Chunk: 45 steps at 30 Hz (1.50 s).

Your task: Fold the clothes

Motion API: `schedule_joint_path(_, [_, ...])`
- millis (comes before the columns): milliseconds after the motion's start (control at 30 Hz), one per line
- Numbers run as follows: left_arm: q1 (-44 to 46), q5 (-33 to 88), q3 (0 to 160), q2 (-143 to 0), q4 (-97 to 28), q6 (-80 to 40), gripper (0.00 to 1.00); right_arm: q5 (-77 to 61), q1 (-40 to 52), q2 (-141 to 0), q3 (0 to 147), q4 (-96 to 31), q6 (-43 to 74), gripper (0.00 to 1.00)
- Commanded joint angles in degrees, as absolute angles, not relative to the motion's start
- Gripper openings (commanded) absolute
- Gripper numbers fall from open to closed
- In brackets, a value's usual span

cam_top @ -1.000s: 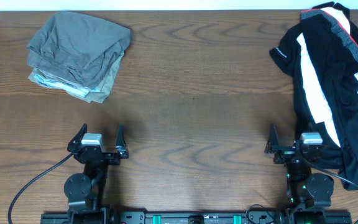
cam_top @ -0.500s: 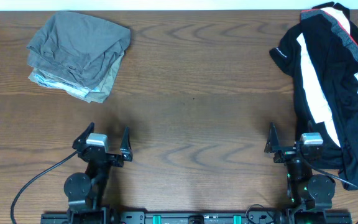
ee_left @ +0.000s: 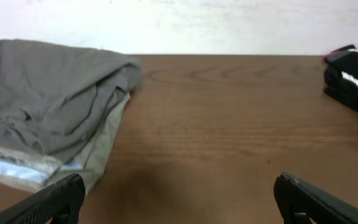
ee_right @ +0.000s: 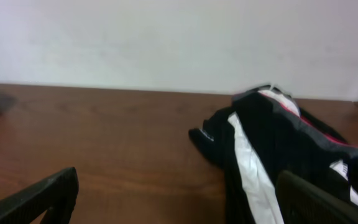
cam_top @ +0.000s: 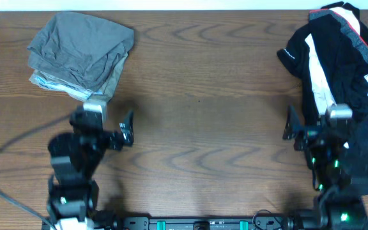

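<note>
Spreading the jacket (cam_top: 324, 57) flat comes first, I think: it lies crumpled along the right edge of the desk (cam_top: 203, 83), up to the far corner. The left claw (cam_top: 104, 126) and right claw (cam_top: 324, 130) stand apart and empty, so each should pinch one shoulder.

No writing or number is legible on the black jacket (cam_top: 356, 73); none on the grey pile (cam_top: 82, 48).
</note>
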<state>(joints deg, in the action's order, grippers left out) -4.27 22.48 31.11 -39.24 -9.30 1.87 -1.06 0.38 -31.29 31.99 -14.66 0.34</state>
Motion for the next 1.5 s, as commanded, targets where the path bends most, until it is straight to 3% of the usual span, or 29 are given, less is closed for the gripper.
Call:
schedule_joint_path(0, [-3.9,23.4,39.6,-47.8,-13.0,1.9,0.98,-1.1,0.6,-40.7,39.4,-17.7,-2.0,0.99])
schedule_joint_path(300, [-3.8,24.3,59.8,-70.4,-30.8,1.8,0.98,-5.2,0.6,-74.6,63.8,-34.1,-3.5,0.99])
schedule_joint_path(567, [-3.8,36.7,60.6,-77.2,-28.4,1.8,0.98,-8.1,0.2,-91.2,67.5,-23.1,-1.7,0.98])
schedule_joint_path(667, [-3.8,36.9,60.6,-77.3,-27.9,1.8,0.98,1.3,-1.9,-94.8,67.5,-15.4,4.9,0.97])
schedule_joint_path(800, [-3.8,36.9,60.6,-77.3,-27.8,1.8,0.98,3.2,-6.1,-98.3,67.5,-7.9,7.3,0.88])
schedule_joint_path(967, [-3.8,36.8,60.6,-77.3,-27.8,1.8,0.98,7.5,-12.2,-100.1,67.5,-6.7,11.7,0.84])
schedule_joint_path(1033, [-3.8,36.6,60.6,-77.5,-27.8,1.8,0.98,7.5,-15.1,-100.1,67.5,-7.2,12.0,0.84])
schedule_joint_path(1133, [-3.6,36.4,60.6,-77.7,-27.8,1.8,0.98,7.4,-18.7,-100.1,67.5,-6.5,11.7,0.99])
schedule_joint_path(1467, [0.4,35.1,60.6,-82.4,-27.6,2.3,0.98,8.6,-25.1,-100.5,67.5,4.1,7.2,0.99])
